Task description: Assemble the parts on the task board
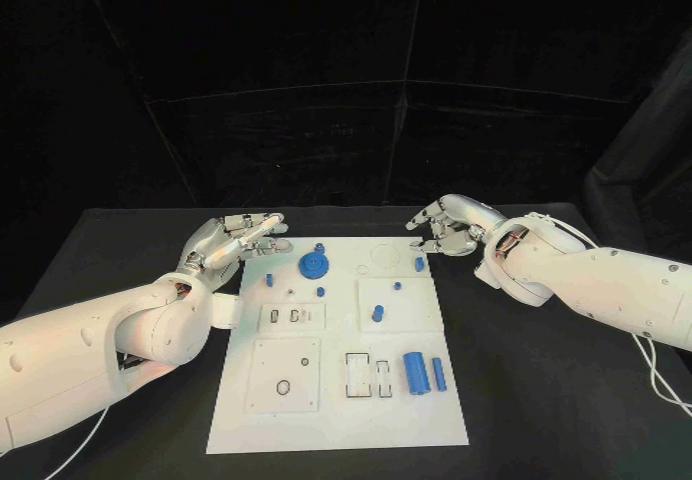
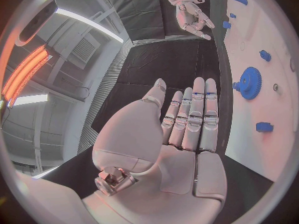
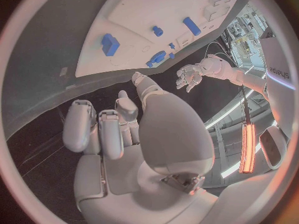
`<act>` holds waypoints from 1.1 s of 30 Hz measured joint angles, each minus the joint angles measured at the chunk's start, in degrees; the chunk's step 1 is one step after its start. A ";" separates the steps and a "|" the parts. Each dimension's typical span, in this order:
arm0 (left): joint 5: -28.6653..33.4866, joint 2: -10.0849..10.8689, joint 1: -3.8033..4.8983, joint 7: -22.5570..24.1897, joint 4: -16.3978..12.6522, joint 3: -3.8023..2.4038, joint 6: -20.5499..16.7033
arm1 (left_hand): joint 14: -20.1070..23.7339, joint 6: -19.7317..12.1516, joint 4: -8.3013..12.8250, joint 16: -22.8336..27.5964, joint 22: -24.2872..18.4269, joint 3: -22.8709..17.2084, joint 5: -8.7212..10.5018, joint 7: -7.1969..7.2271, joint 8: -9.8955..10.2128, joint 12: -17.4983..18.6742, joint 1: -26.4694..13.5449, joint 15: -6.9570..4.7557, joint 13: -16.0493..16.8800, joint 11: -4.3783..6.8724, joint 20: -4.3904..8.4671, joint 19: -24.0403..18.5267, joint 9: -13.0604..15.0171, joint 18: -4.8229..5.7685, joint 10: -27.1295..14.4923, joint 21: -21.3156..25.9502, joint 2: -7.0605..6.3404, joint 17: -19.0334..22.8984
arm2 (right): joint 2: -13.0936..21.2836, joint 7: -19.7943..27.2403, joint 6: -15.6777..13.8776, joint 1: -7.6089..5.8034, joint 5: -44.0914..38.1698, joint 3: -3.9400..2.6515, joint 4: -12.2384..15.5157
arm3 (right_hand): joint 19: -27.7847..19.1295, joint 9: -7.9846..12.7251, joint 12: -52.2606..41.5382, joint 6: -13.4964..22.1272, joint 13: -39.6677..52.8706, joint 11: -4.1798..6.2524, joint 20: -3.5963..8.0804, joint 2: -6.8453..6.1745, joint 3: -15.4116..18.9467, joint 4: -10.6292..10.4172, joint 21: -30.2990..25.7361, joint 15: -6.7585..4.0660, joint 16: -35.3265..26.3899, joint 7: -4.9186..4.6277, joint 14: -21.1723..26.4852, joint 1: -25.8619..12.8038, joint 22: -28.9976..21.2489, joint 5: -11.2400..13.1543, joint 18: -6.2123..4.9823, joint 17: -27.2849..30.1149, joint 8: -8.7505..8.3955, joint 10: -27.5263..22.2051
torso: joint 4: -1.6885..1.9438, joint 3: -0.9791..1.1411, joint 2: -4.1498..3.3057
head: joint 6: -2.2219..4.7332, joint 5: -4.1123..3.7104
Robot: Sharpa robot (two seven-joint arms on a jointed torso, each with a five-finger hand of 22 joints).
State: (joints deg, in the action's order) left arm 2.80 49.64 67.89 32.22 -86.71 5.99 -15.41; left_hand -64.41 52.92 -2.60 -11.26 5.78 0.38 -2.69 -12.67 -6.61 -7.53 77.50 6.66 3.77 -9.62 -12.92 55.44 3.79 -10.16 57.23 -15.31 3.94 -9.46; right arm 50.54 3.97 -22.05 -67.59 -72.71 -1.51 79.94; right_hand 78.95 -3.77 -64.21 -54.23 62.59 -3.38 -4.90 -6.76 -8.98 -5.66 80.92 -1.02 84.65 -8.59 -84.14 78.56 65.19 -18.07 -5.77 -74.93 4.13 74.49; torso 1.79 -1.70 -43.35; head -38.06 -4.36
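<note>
- Where the black table (image 1: 548,400) carries it, the task board (image 1: 346,420) lies as a white plate at the middle, its long side running away from the robot.
- Left hand (image 1: 238,240): hovers at the board's far left corner, just off its edge; the left wrist view shows the fingers (image 2: 198,117) straight and side by side, the thumb apart, nothing held.
- Right hand (image 1: 450,225): hovers beyond the board's far right corner, over the table; the right wrist view shows the fingers (image 3: 99,129) curled in, nothing between them.
- Blue gear (image 1: 315,265): lies on the board's far left part, near the left hand's fingertips but not touching them.
- Small blue part (image 1: 283,245): at the board's far left edge, just beside the left hand; contact cannot be told.
- Small blue piece (image 1: 271,280): at the left edge, nearer the robot than the gear, beside the left wrist.
- Blue peg (image 1: 420,264): on the far right part, near the right hand, apart from its fingers.
- Blue knob (image 1: 376,313) and small blue stud (image 1: 392,288): on the right middle plate, well apart from both hands.
- Blue cylinder (image 1: 413,372) and slim blue bar (image 1: 438,373): side by side on the near right part, well apart from both hands.
- Slotted recesses (image 1: 368,374): beside the cylinder, towards the board's middle.
</note>
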 measured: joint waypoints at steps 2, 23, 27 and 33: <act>0.00 0.00 0.00 -0.02 0.02 0.07 0.02 | 0.00 0.00 0.00 0.00 0.00 0.00 0.00 0.00 0.00 0.00 0.00 0.00 0.00 0.00 0.00 0.00 0.00 -0.01 0.00 0.00 0.00 0.00 | 0.12 0.91 0.07 0.32 0.60 0.01 -0.91 | 0.00 0.00 0.22 0.47 -0.38 -0.10 0.00 0.00 0.24 0.24 0.00 0.00 0.00 -0.24 0.00 0.00 -0.10 0.00 0.00 0.00 -0.16 -0.10 | 0.00 -0.04 0.00 | 0.03 -0.16; 0.00 -0.11 -0.04 -0.15 0.30 0.42 0.19 | 0.00 0.00 0.16 0.00 -0.08 -0.17 0.00 0.00 -0.01 0.00 0.00 0.00 0.00 0.00 0.00 0.00 0.00 0.00 0.00 0.00 0.00 0.01 | 0.23 4.86 1.43 2.96 3.11 0.04 -3.34 | 0.00 -0.06 0.44 1.26 -0.63 -0.10 0.00 -0.59 2.80 -1.06 0.00 0.00 -0.01 -0.26 0.00 -3.06 -0.07 -0.99 0.00 0.01 -0.15 -0.09 | 0.11 -0.24 -0.07 | -0.70 -0.55; 0.00 -0.11 -0.05 -0.19 0.38 0.44 0.20 | 0.00 0.00 0.16 0.00 -0.08 -0.17 0.00 0.00 -0.01 0.00 0.00 0.00 0.00 0.00 0.00 0.00 0.00 -0.01 0.00 0.00 0.00 0.00 | 0.26 5.11 1.71 3.18 3.40 0.04 -3.39 | 0.00 -0.10 0.44 1.26 -0.52 -0.10 0.00 -0.61 3.33 -1.60 0.00 0.00 -0.01 -0.26 0.00 -3.63 -0.01 -1.31 0.00 0.01 -0.15 -0.09 | 0.16 -0.25 -0.05 | -0.80 -0.57; 0.00 -0.10 -0.06 -0.24 0.46 0.46 0.20 | 0.00 0.00 0.16 0.00 -0.08 -0.17 0.00 0.00 -0.01 0.00 0.00 0.00 0.00 0.00 0.00 0.00 0.00 -0.01 0.00 0.00 0.00 -0.04 | 0.57 5.33 2.23 3.54 3.71 0.04 -3.09 | -0.01 -0.13 0.43 1.26 -0.29 -0.10 0.00 -0.50 3.82 -1.77 0.00 0.00 -0.01 -0.26 0.00 -4.18 0.07 -1.58 0.00 0.02 -0.15 -0.09 | 0.18 -0.25 -0.03 | -0.96 -0.50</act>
State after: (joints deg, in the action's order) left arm 2.80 49.54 67.83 31.98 -86.25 6.44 -15.21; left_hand -64.41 52.92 -2.43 -11.26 5.70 0.22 -2.69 -12.67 -6.61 -7.54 77.50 6.66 3.77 -9.62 -12.92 55.44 3.79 -10.17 57.23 -15.31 3.94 -9.49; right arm 51.11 9.31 -19.83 -64.05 -69.00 -1.47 76.85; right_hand 78.94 -3.90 -63.78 -52.97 62.30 -3.49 -4.90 -7.26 -5.15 -7.43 80.92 -1.02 84.64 -8.84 -84.14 74.38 65.26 -19.65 -5.77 -74.92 3.97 74.40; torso 1.97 -1.96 -43.38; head -39.02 -4.86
